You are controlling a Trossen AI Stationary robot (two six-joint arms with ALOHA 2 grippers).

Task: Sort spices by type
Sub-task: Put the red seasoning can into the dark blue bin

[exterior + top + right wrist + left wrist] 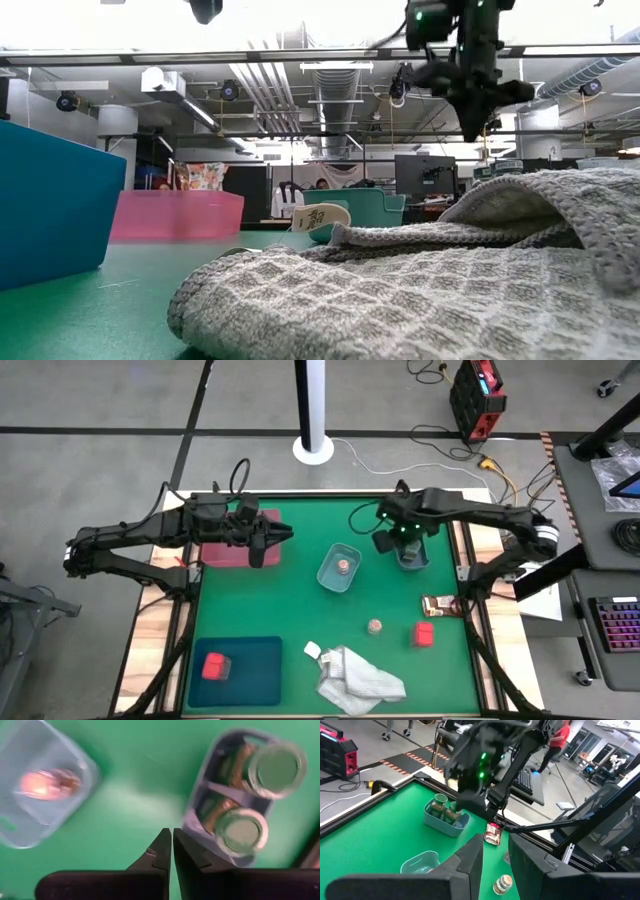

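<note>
My right gripper [393,543] [172,834] is shut and empty, high above the table beside a bluish tub [411,556] [196,822] that holds two dark green jars [275,767] [240,830]. My left gripper [283,538] [495,855] hovers narrowly open and empty by the pink tray [225,552]. One tan-topped jar [343,566] stands in the middle tub [327,574]. The other tan-topped jar [375,627] stands on the mat. One red block [425,633] lies on the mat, the other red block [215,666] on the teal tray [255,670]. A brown sachet [440,605] lies near the right edge.
A white-grey cloth [358,680] lies bunched at the near edge and fills the low view [420,290], with a small white item [313,650] beside it. Bare green mat [270,600] lies between the trays and tubs.
</note>
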